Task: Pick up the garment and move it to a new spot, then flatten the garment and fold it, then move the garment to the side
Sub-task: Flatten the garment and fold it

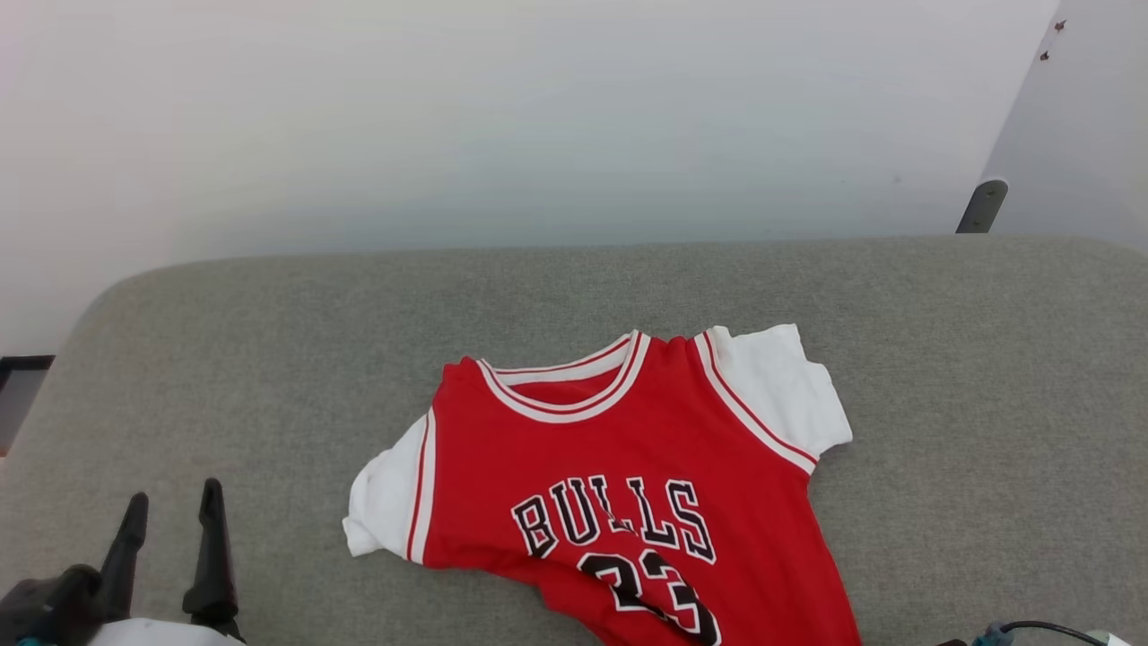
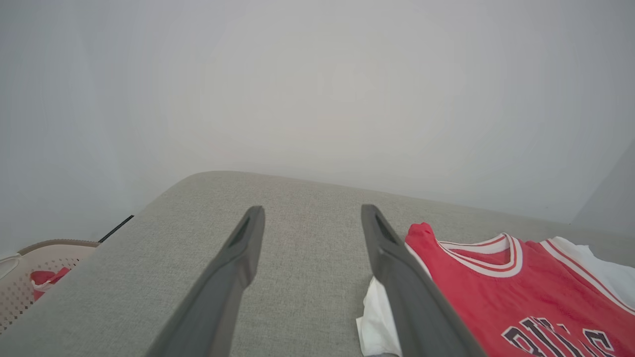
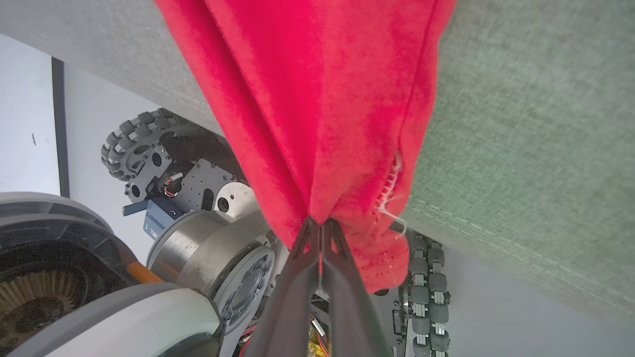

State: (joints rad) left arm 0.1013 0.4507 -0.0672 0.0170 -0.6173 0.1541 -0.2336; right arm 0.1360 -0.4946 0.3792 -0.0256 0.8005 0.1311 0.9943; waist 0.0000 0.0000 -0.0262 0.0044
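Note:
The garment (image 1: 619, 475), a red jersey with white sleeves and black "BULLS 23" lettering, lies face up on the grey cushioned surface (image 1: 269, 359), its lower part running off the near edge. In the right wrist view my right gripper (image 3: 321, 224) is shut on the garment's (image 3: 317, 109) red hem, which hangs bunched over the surface's front edge. My left gripper (image 1: 173, 507) stands open at the lower left, apart from the shirt. In the left wrist view its right finger (image 2: 397, 267) lies beside the garment's (image 2: 496, 292) white sleeve.
A pale wall rises behind the surface. A perforated basket (image 2: 30, 277) with red cloth inside sits off the surface's left end. My wheeled base (image 3: 188, 198) is below the front edge. A dark post (image 1: 982, 206) stands at the far right.

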